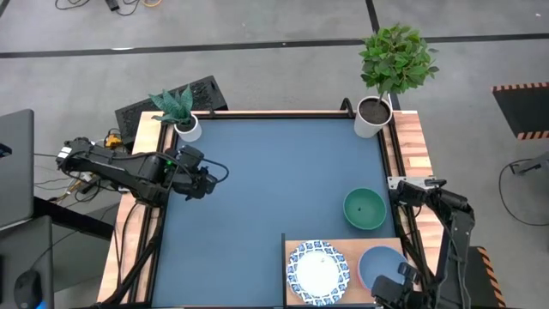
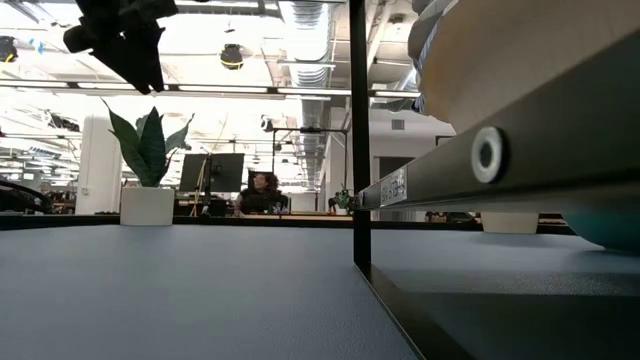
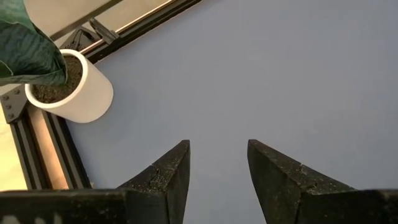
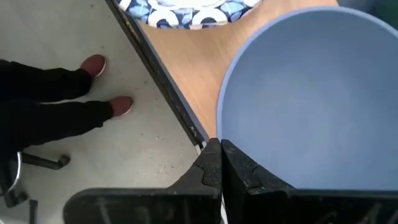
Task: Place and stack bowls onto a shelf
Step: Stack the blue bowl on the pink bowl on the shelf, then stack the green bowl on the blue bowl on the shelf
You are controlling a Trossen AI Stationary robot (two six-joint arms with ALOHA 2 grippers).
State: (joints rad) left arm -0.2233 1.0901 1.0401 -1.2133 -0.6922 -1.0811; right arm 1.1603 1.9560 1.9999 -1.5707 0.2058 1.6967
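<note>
A light wood shelf (image 1: 343,245) lies at the table's near right. On it sits a white bowl with a blue patterned rim (image 1: 317,271), and a plain blue bowl (image 1: 382,264) is over its right end. My right gripper (image 1: 388,290) is shut at the near edge of that blue bowl (image 4: 311,93). A green bowl (image 1: 364,209) stands on the blue tabletop just beyond the shelf. My left gripper (image 1: 208,178) hangs open over the table's left side (image 3: 217,155), with nothing between its fingers. My right gripper is not holding the blue bowl's rim (image 4: 217,127). The fingers come steeply from above. Whether the bowl rests on the shelf or hangs just above it cannot be told.
A white pot with a spiky plant (image 1: 187,127) stands at the far left corner, and a white pot with a leafy plant (image 1: 371,116) at the far right. A person's legs and shoes (image 4: 93,65) are on the floor by the table's near right edge.
</note>
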